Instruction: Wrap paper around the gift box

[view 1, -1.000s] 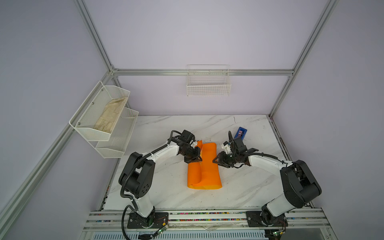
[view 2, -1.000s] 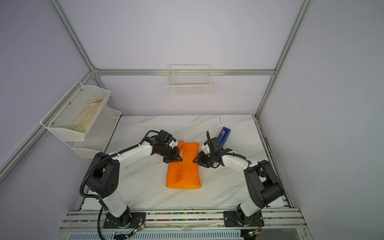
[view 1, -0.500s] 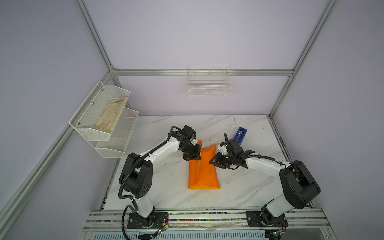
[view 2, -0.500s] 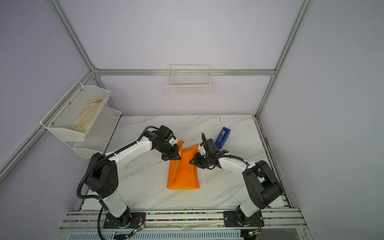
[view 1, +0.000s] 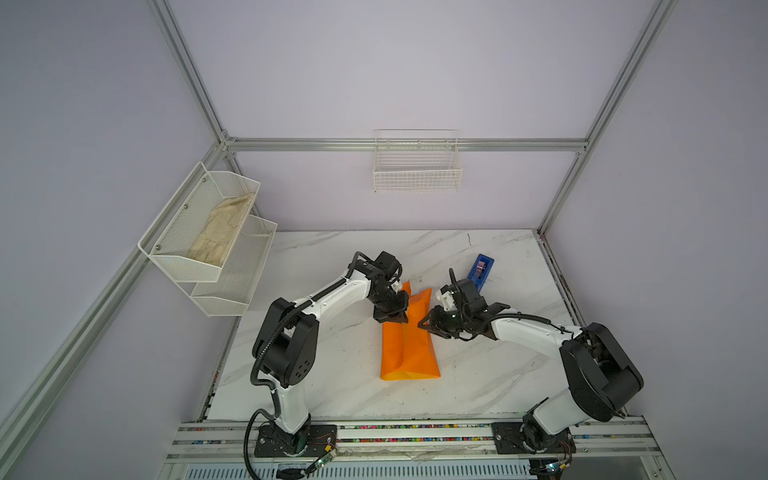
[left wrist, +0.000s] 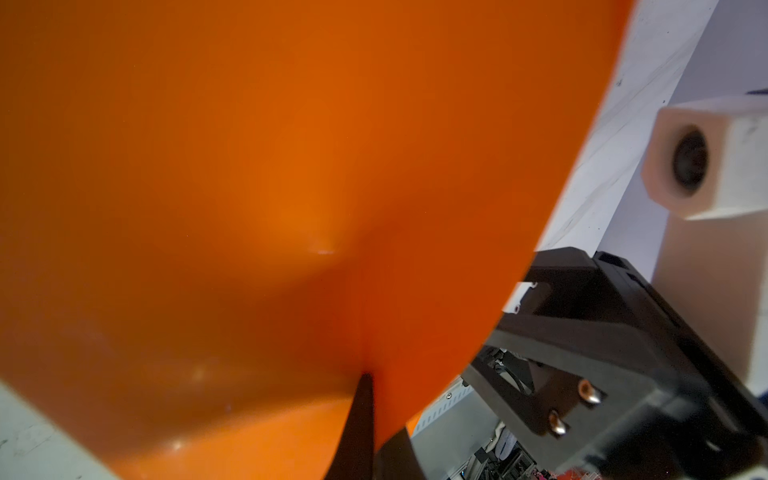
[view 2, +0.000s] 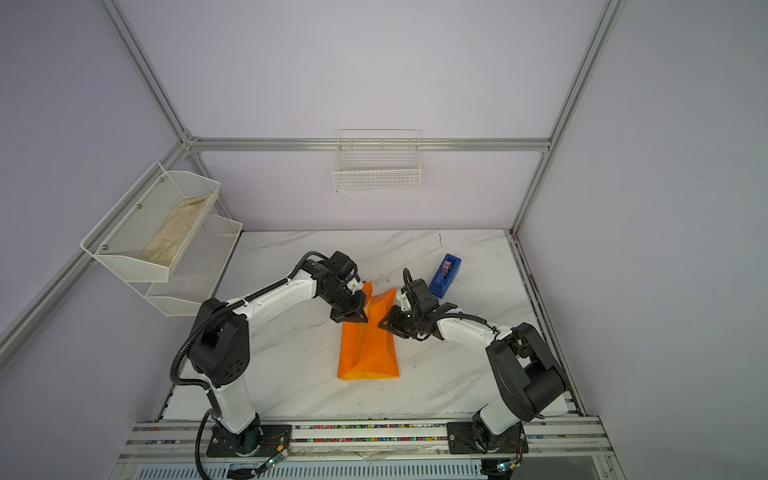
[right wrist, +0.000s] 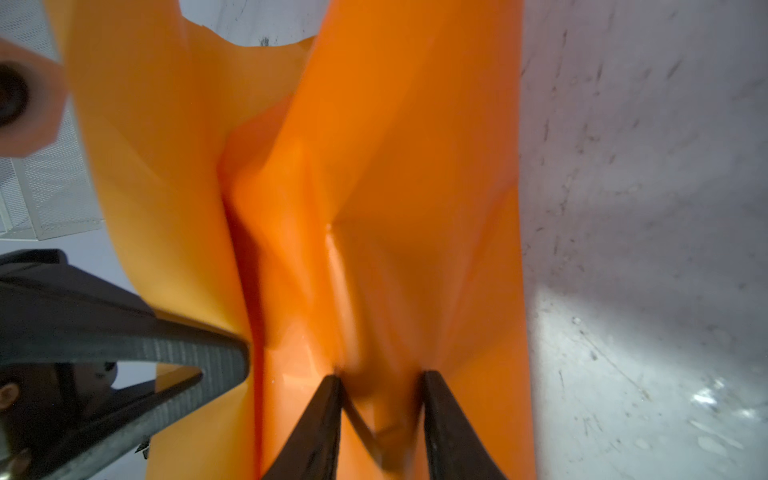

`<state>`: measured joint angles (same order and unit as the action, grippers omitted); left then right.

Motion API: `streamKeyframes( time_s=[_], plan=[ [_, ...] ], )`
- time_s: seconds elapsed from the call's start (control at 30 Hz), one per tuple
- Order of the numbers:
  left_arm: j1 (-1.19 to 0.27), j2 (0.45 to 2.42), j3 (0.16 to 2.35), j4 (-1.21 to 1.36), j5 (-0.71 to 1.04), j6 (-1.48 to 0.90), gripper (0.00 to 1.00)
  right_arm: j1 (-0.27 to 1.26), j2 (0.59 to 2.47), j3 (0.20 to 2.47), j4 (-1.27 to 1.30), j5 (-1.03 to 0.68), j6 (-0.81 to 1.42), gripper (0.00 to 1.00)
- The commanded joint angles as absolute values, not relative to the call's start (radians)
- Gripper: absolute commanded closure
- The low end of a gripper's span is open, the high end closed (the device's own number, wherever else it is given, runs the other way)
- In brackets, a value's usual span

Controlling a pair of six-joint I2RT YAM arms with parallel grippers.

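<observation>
The orange paper (view 1: 409,353) (view 2: 368,353) lies folded lengthwise in the middle of the marble table, its far end raised into two upright flaps. The gift box is hidden. My left gripper (view 1: 397,318) (view 2: 353,318) is shut on the left flap's edge; in the left wrist view the paper (left wrist: 291,166) fills the frame above the left gripper (left wrist: 370,386). My right gripper (view 1: 424,324) (view 2: 384,325) holds the right side. In the right wrist view a bulging fold of the paper (right wrist: 395,166) sits pinched in the right gripper (right wrist: 380,378), whose jaws stand part-way apart.
A blue tape dispenser (view 1: 481,268) (view 2: 446,274) stands behind the right gripper. White mesh shelves (view 1: 203,232) hang on the left wall, the upper one holding a beige cloth. A white wire basket (view 1: 417,166) hangs on the back wall. The two grippers are close together over the paper.
Both grippers have drawn closer together, so the parcel has narrowed. The right jaws have narrowed a little.
</observation>
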<state>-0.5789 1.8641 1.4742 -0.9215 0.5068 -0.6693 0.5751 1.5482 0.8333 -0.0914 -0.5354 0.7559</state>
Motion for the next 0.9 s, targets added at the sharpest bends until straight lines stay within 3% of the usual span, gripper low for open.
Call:
streamKeyframes(
  time_s=[0.0, 0.17, 0.47, 0.67, 0.87],
  plan=[
    [-0.619, 1.884, 1.569, -0.881, 0.579, -0.674, 1.00, 0.589, 1.549, 0.805, -0.114, -0.511, 0.770, 0.65],
    [-0.626, 1.920, 1.526, -0.847, 0.575, -0.678, 1.00, 0.589, 1.526, 0.803, -0.124, -0.513, 0.770, 0.64],
    [-0.623, 1.928, 1.476, -0.830, 0.547, -0.670, 1.00, 0.489, 1.416, 0.787, -0.184, -0.490, 0.762, 0.53],
    [-0.624, 1.928, 1.498, -0.830, 0.543, -0.667, 1.00, 0.467, 1.442, 0.761, -0.151, -0.607, 0.704, 0.46],
    [-0.617, 1.928, 1.503, -0.828, 0.541, -0.660, 1.00, 0.486, 1.431, 0.702, -0.021, -0.700, 0.791, 0.47]
  ],
)
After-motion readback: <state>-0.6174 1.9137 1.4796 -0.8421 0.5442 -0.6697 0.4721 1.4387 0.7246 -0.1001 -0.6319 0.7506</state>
